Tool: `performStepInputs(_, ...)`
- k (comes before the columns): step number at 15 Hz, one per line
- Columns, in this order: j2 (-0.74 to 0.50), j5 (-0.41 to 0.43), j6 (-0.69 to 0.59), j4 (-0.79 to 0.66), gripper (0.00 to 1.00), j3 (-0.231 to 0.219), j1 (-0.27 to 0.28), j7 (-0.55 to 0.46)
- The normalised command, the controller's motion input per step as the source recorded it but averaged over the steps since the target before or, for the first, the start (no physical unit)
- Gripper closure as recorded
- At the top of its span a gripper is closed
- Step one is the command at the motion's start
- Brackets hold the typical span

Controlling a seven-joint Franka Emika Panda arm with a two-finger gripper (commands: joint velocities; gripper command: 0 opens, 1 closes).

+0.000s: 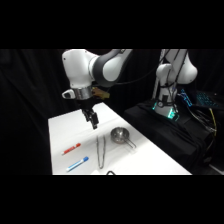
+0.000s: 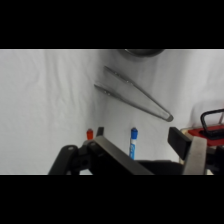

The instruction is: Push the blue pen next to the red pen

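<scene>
Side view first: white table (image 1: 150,160) runs from the middle of the frame down to the lower right, and the white arm (image 1: 82,67) looms over its far end from the upper middle. Its gripper (image 1: 93,120) hangs above the bare tabletop, well apart from both pens; whether the jaws are apart or together, I cannot tell. Next down, metal tongs (image 1: 100,151) lie lengthwise at lower centre, with a small metal cup (image 1: 119,134) just to their right. Left of the tongs, the red pen (image 1: 71,148) sits slanted, and the blue pen (image 1: 77,163) lies below it, near and roughly parallel, not touching. Wrist view shows the tongs (image 2: 135,95) crossing the middle, the blue pen (image 2: 133,142) upright at bottom centre, the red pen's tip (image 2: 90,133) to its left.
</scene>
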Motion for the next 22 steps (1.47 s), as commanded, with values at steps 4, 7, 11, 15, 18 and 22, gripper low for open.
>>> performStepInputs(4, 0.31, 0.017, 0.01, 0.46, 0.00, 0.075, 0.043, 0.08)
performStepInputs(7, 0.32, 0.078, 0.02, 0.45, 0.00, 0.073, 0.016, 0.04)
performStepInputs(11, 0.34, 0.118, 0.03, 0.42, 0.00, 0.069, 0.010, 0.02)
performStepInputs(15, 0.34, 0.154, 0.06, 0.39, 0.00, 0.078, 0.009, 0.01)
performStepInputs(18, 0.31, 0.139, 0.07, 0.39, 0.00, 0.068, 0.019, 0.02)
performStepInputs(22, 0.28, 0.115, 0.05, 0.39, 0.00, 0.051, 0.023, 0.04)
